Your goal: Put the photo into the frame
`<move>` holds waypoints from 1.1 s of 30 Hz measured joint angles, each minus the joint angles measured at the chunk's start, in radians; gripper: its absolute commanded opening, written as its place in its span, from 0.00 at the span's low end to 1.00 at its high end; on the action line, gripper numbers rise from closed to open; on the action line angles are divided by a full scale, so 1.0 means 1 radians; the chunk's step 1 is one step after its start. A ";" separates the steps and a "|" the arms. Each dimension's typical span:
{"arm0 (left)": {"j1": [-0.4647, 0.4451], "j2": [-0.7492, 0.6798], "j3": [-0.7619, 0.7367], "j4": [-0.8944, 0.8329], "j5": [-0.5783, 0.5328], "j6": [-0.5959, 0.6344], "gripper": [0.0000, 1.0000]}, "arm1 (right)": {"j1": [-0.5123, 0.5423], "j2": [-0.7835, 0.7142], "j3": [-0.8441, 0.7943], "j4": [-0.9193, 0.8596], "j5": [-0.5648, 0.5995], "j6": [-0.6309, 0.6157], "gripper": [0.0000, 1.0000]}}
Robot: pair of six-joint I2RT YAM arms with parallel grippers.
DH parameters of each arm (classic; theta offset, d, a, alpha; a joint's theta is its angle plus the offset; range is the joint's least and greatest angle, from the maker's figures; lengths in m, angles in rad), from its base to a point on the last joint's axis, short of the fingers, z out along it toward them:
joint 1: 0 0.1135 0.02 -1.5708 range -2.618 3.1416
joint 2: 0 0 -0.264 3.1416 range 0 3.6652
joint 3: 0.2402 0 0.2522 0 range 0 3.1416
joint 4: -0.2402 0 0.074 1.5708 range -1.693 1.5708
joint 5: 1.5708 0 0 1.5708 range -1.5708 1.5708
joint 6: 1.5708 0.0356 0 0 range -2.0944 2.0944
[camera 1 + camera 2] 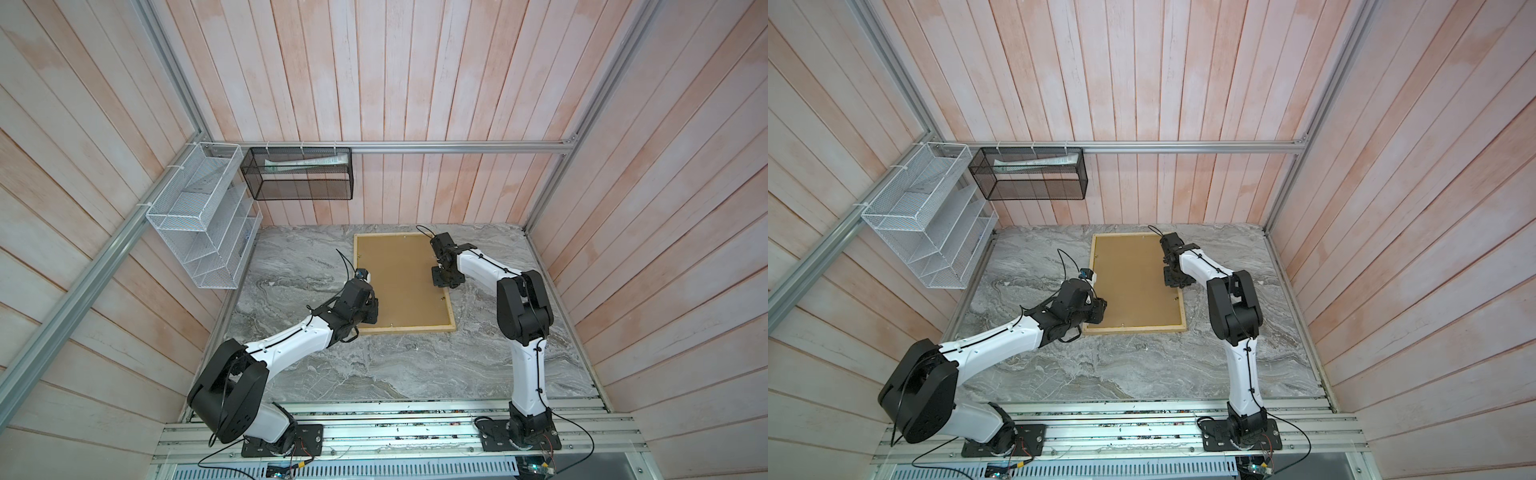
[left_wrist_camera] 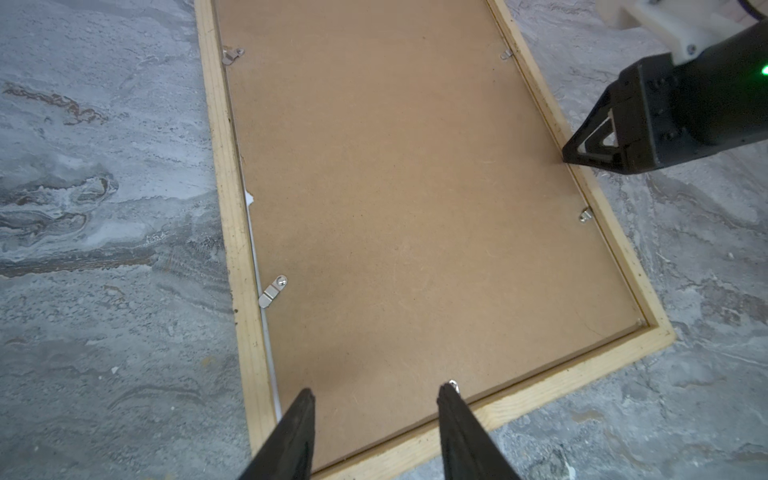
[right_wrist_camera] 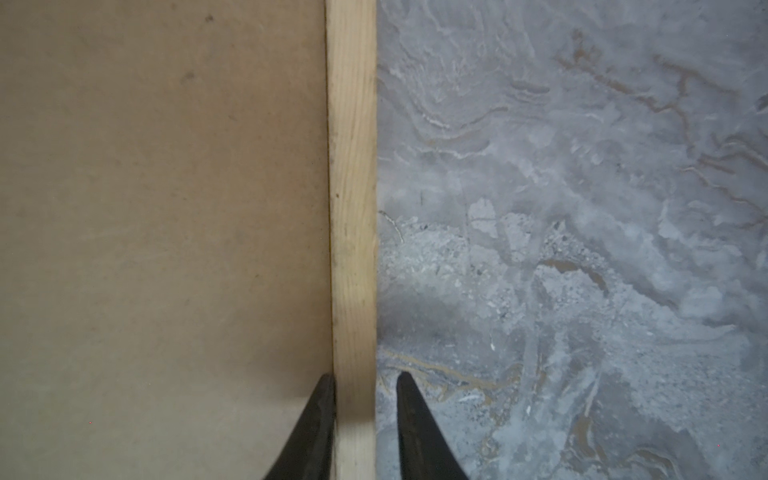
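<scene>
Between the narrow jaws of the right gripper (image 3: 363, 376) sits the frame (image 3: 351, 166), not squeezed. Under the left gripper (image 2: 376, 388), wide and empty, lies the brown board (image 2: 395, 187).

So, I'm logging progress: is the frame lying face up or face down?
Face down: the frame shows its brown backing board and a metal clip on top.

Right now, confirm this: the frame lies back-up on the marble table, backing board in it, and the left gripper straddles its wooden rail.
Wrong gripper. The right gripper straddles the rail of the frame, as the right wrist view shows; the left gripper hangs open over the backing board. The rest stands.
</scene>
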 measured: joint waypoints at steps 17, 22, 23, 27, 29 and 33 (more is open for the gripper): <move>-0.244 0.144 0.001 0.068 -0.153 0.157 0.59 | -0.058 0.046 0.087 -0.043 -0.142 -0.097 0.00; -0.330 0.184 0.005 0.095 -0.249 0.206 0.59 | -0.060 0.042 0.106 -0.085 -0.142 -0.109 0.00; -0.348 0.184 0.004 0.108 -0.263 0.220 0.60 | -0.061 0.040 0.116 -0.100 -0.142 -0.111 0.00; -0.443 0.183 -0.049 0.233 -0.338 0.302 0.62 | -0.063 0.011 0.184 -0.171 -0.142 -0.121 0.00; -0.492 0.183 -0.084 0.280 -0.375 0.341 0.62 | -0.063 -0.016 0.218 -0.195 -0.142 -0.126 0.00; -0.536 0.183 -0.124 0.360 -0.441 0.400 0.63 | -0.062 -0.081 0.269 -0.233 -0.143 -0.140 0.00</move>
